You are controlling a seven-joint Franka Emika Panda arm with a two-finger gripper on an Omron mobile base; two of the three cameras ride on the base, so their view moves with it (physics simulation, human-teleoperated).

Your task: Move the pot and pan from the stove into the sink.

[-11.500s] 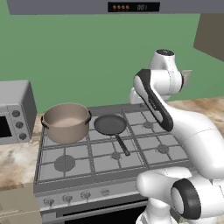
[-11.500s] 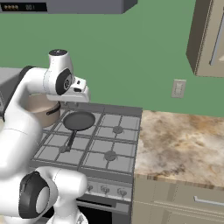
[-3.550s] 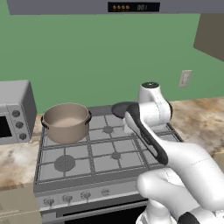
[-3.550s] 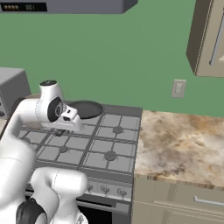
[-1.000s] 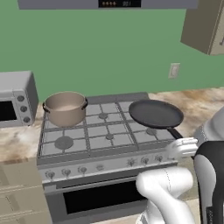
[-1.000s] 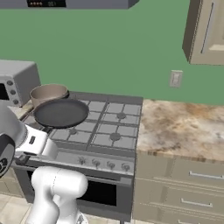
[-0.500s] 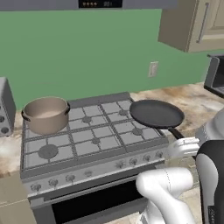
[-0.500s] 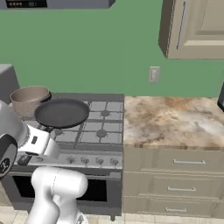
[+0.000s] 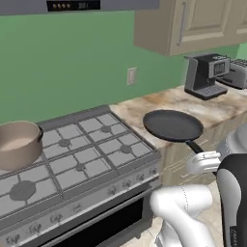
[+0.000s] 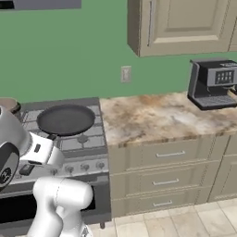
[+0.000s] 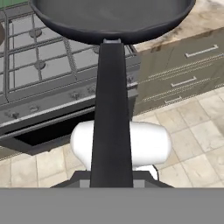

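The pan [image 9: 172, 125] is held in the air by its long handle, which is clamped between the narrowly set jaws of the gripper [image 9: 201, 155]. In the left base view, the pan is seen right of centre, level, above the edge where the stove [image 9: 77, 159] meets the counter [image 9: 193, 103]. In the right base view, the pan [image 10: 66, 118] appears at centre left, over the stove's [image 10: 88, 134] right burners, with the gripper [image 10: 46, 139] just below it. In the hand view, the handle [image 11: 111, 118] runs up the middle of the frame to the pan bowl at the top edge; stove grates are seen at upper left and drawers [image 11: 183, 74] at upper right.

The pot [image 9: 17, 144] rests on the stove at the left edge of the left base view, well apart from the pan. A coffee machine [image 9: 207, 75] stands on the counter at upper right of that view. An outlet [image 9: 131, 75] is set in the green wall behind the counter.
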